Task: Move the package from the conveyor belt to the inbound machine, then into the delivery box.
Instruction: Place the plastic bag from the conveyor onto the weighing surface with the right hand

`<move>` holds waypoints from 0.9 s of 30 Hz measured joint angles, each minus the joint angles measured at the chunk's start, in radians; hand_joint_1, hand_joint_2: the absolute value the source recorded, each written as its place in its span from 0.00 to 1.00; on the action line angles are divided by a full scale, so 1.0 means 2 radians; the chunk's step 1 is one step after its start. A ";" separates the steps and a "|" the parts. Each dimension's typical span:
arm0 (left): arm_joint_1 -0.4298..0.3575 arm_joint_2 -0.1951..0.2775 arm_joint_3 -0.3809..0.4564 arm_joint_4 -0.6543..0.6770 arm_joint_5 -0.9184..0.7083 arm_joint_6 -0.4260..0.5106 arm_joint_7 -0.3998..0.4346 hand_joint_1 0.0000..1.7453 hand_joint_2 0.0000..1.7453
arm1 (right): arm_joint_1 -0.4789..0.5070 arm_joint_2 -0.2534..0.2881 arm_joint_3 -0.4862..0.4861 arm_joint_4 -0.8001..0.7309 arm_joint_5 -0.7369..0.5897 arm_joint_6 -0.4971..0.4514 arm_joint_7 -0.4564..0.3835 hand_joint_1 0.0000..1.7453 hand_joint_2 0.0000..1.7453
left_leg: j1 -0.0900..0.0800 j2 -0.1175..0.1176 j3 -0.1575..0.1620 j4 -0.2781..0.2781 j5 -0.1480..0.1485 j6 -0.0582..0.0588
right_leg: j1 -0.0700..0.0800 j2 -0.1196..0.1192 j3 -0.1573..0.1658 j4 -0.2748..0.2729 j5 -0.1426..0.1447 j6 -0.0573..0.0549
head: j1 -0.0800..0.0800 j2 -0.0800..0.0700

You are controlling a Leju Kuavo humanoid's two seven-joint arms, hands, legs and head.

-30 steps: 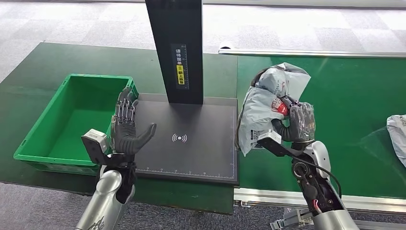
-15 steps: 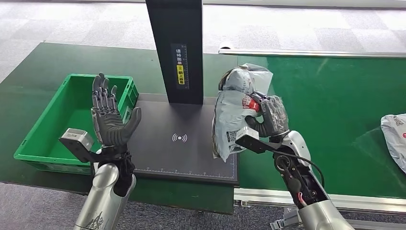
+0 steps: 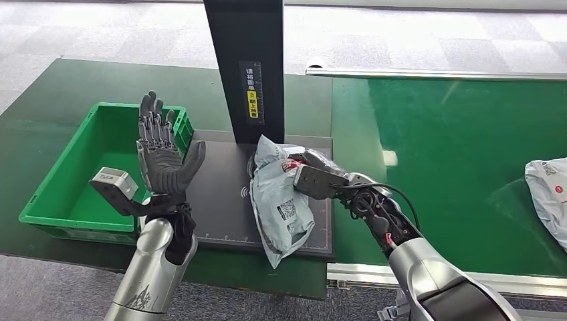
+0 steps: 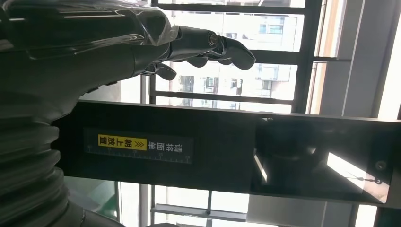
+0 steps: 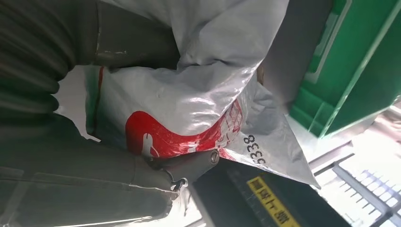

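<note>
Grey plastic mailer package w/ red print (image 3: 279, 204) lying on flat black scanner pad of inbound machine (image 3: 220, 200), lower corner hanging past pad's front edge. Gripped by right hand (image 3: 309, 168), fingers wrapped round bag's top; same grip seen in right wrist view (image 5: 142, 123). Left hand (image 3: 160, 157) held up, palm open, fingers spread, nothing in it, near pad's left edge. Green plastic delivery box (image 3: 60, 194) just left of pad. Green conveyor belt (image 3: 455, 160) right of pad, 2nd grey bag (image 3: 548, 194) at belt's far right.
</note>
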 joint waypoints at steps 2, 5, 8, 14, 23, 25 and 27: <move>0.001 0.000 0.000 0.000 0.001 0.000 0.003 0.00 1.00 | -0.003 0.006 0.004 0.009 -0.006 0.001 -0.007 0.06 1.00 | 0.000 0.000 0.000 0.000 0.000 0.000 | 0.000 0.000 0.000 0.000 0.000 0.000 | 0.000 0.000; 0.003 0.000 0.000 -0.002 -0.002 -0.001 0.011 0.00 1.00 | -0.003 0.011 0.008 0.016 -0.010 -0.018 -0.007 0.00 1.00 | 0.000 0.000 0.000 0.000 0.000 0.000 | 0.000 0.000 0.000 0.000 0.000 0.000 | 0.000 0.000; 0.008 0.001 0.001 -0.004 -0.005 -0.004 0.016 0.00 1.00 | -0.004 0.012 0.011 0.020 -0.008 -0.067 0.007 0.00 1.00 | 0.000 0.000 0.000 0.000 0.000 0.000 | 0.000 0.000 0.000 0.000 0.000 0.000 | 0.000 0.000; 0.015 0.004 0.002 -0.006 -0.008 -0.008 0.019 0.00 1.00 | -0.004 0.010 0.010 0.021 0.008 -0.154 0.031 0.00 1.00 | 0.000 0.000 0.000 0.000 0.000 0.000 | 0.000 0.000 0.000 0.000 0.000 0.000 | 0.000 0.000; 0.020 0.005 0.004 -0.008 -0.013 -0.015 0.025 0.00 1.00 | 0.019 0.007 -0.042 -0.025 -0.086 -0.162 -0.015 0.00 1.00 | 0.000 0.000 0.000 0.000 0.000 0.000 | 0.000 0.000 0.000 0.000 0.000 0.000 | 0.000 0.000; 0.020 0.005 0.004 -0.008 -0.014 -0.016 0.025 0.00 1.00 | 0.027 0.006 -0.055 -0.037 -0.099 -0.149 -0.016 0.00 1.00 | 0.000 0.000 0.000 0.000 0.000 0.000 | 0.000 0.000 0.000 0.000 0.000 0.000 | 0.000 0.000; 0.021 0.005 0.005 -0.008 -0.014 -0.016 0.025 0.00 1.00 | 0.032 0.006 -0.064 -0.046 -0.101 -0.147 -0.016 0.00 1.00 | 0.000 0.000 0.000 0.000 0.000 0.000 | 0.000 0.000 0.000 0.000 0.000 0.000 | 0.000 0.000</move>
